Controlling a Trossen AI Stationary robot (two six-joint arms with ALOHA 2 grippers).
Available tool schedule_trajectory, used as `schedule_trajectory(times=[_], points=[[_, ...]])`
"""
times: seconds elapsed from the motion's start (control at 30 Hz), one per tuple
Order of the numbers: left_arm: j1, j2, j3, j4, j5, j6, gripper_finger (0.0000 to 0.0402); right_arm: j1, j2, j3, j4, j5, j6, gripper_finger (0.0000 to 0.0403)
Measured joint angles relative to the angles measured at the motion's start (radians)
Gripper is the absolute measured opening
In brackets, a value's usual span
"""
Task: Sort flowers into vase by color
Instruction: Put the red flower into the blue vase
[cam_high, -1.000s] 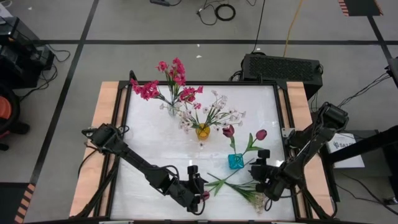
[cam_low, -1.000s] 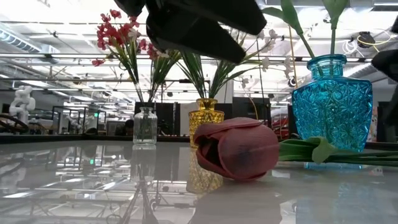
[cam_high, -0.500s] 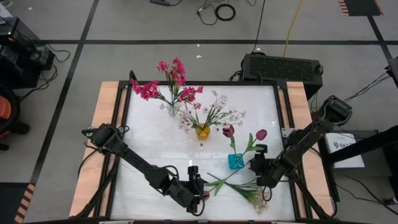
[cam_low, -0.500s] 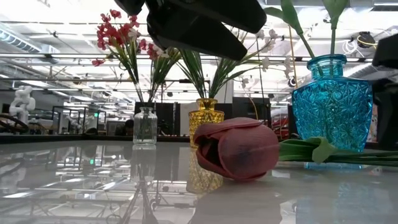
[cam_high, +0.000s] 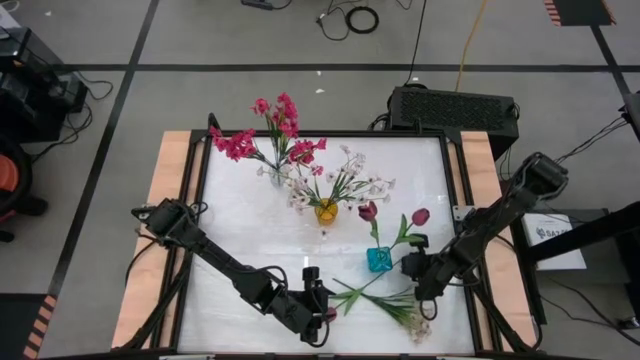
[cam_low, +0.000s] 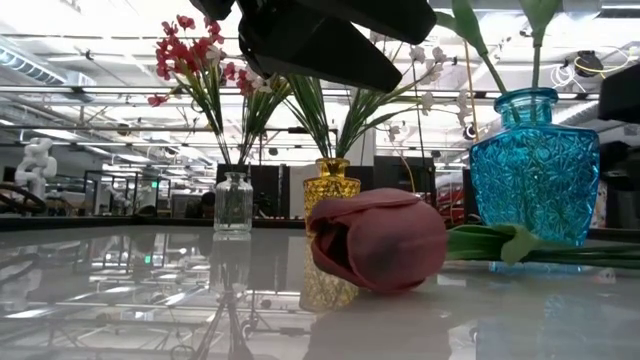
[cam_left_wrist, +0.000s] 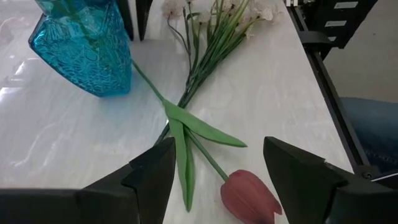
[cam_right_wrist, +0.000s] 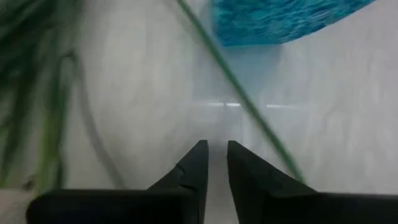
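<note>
A loose maroon tulip lies on the table; its bud (cam_high: 330, 315) (cam_low: 378, 240) is near the near edge, and its stem (cam_left_wrist: 205, 152) runs toward the blue vase (cam_high: 379, 259). My left gripper (cam_high: 322, 305) (cam_left_wrist: 217, 149) hovers open just above it, one finger on each side of the stem beside the bud (cam_left_wrist: 249, 194). A loose white sprig (cam_high: 412, 322) lies to its right. My right gripper (cam_high: 408, 268) (cam_right_wrist: 213, 152) is slightly open and empty, low beside the blue vase (cam_right_wrist: 286, 18), over a green stem (cam_right_wrist: 249, 112).
Three vases stand mid-table. The clear vase (cam_high: 275, 175) holds magenta blossoms, the yellow vase (cam_high: 326, 211) holds white ones, and the blue vase (cam_low: 533, 165) holds two maroon tulips. The loose stems cross between the two grippers. The table's right edge (cam_left_wrist: 323, 68) is close to the white sprig.
My right gripper has moved from above the white sprig toward the far edge and a little left, ending beside the blue vase. The white sprig has stayed on the table. My left gripper has kept its place over the tulip.
</note>
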Motion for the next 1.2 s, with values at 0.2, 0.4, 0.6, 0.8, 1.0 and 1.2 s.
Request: schedule_trajectory(times=[0.2, 0.4, 0.6, 0.8, 1.0, 1.2], points=[[0.000, 0.000, 0.000, 0.000, 0.000, -0.002, 0.0248, -0.005, -0.042, 0.006, -0.037, 0.069, -0.018, 0.0063], [0.000, 0.000, 0.000, 0.000, 0.000, -0.004, 0.0248, -0.042, -0.043, 0.006, -0.046, 0.108, -0.078, 0.0118], [0.000, 0.000, 0.000, 0.000, 0.000, -0.004, 0.0248, -0.121, -0.043, -0.021, 0.026, 0.021, -0.148, 0.0140], [0.000, 0.000, 0.000, 0.000, 0.000, -0.004, 0.0248, -0.161, -0.044, -0.049, 0.078, -0.068, -0.182, 0.0116], [0.000, 0.000, 0.000, 0.000, 0.000, -0.004, 0.0248, -0.161, -0.045, -0.049, 0.075, -0.110, -0.193, 0.0052], [0.000, 0.001, 0.000, 0.000, 0.000, -0.004, 0.0248, -0.159, -0.046, -0.048, 0.071, -0.153, -0.156, 0.0005]])
